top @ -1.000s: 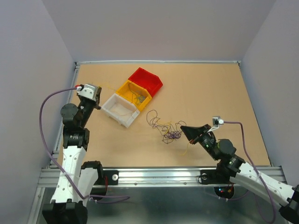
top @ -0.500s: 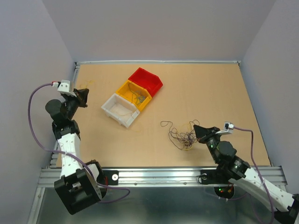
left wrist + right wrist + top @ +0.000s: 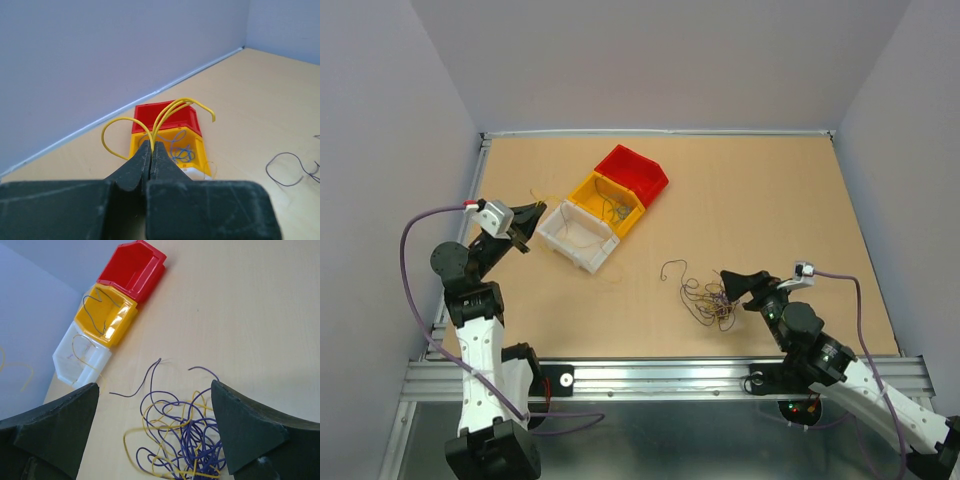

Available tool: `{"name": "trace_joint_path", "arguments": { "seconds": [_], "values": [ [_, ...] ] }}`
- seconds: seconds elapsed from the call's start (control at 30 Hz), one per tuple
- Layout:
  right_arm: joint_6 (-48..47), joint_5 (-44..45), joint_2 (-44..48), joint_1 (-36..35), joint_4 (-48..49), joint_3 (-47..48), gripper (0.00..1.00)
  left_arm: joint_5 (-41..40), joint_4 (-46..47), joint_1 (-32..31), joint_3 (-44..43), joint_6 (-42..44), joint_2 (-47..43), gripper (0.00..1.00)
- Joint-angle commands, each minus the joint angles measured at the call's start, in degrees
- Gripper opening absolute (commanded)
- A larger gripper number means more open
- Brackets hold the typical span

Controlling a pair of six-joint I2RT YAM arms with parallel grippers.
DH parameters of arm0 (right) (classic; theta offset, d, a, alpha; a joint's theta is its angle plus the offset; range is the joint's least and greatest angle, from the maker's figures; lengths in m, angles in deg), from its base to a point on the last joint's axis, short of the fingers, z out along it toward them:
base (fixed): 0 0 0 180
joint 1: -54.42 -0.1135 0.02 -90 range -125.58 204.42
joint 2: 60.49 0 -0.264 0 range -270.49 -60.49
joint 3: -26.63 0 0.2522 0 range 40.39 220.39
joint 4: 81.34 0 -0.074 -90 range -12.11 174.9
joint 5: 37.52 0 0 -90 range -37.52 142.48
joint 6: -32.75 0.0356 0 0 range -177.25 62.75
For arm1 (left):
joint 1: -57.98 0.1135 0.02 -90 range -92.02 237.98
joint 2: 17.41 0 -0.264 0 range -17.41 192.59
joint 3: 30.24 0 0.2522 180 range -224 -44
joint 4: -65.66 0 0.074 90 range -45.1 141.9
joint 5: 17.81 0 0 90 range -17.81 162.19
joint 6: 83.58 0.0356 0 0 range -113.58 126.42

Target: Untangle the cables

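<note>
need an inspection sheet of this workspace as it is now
surface: tan table, no spills seen
job's things: purple-and-yellow wire clump near front; yellow wire in left hand; dark wire in yellow bin; pale wire in white bin; red bin shows none
clutter: nothing seen
hands: left hand shut on yellow wire; right hand open at the clump
cables: lavender arm cables loop free
surroundings: grey walls, metal rail

Right gripper (image 3: 154, 386): dark fingers spread wide, nothing between them but a loose tangle of thin purple and yellow wires (image 3: 185, 440) on the tan board table (image 3: 240, 315). Upper left, touching in a row: red plastic bin (image 3: 132, 265), yellow plastic bin (image 3: 82, 315) holding a thin dark wire (image 3: 100, 293), white plastic bin (image 3: 67, 367) holding a thin yellow wire (image 3: 80, 347)
</note>
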Motion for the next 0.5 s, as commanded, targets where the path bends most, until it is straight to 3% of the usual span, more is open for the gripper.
{"name": "trace_joint_path", "arguments": {
  "seconds": [0.0,0.27,0.47],
  "values": [
    [-1.5,-1.6,1.0,-0.2,1.0,-1.7,0.98,4.9,2.4,-2.5,0.4,2.4,0.4,0.00],
    [-2.3,-2.8,1.0,-0.3,1.5,-1.8,0.99,1.4,-2.3,-6.6,0.1,7.6,-0.2,0.00],
    [-2.7,-3.9,1.2,-0.2,1.8,-2.0,0.99,-1.5,-5.1,-8.3,-2.6,9.2,6.3,0.00]
  ]
}}
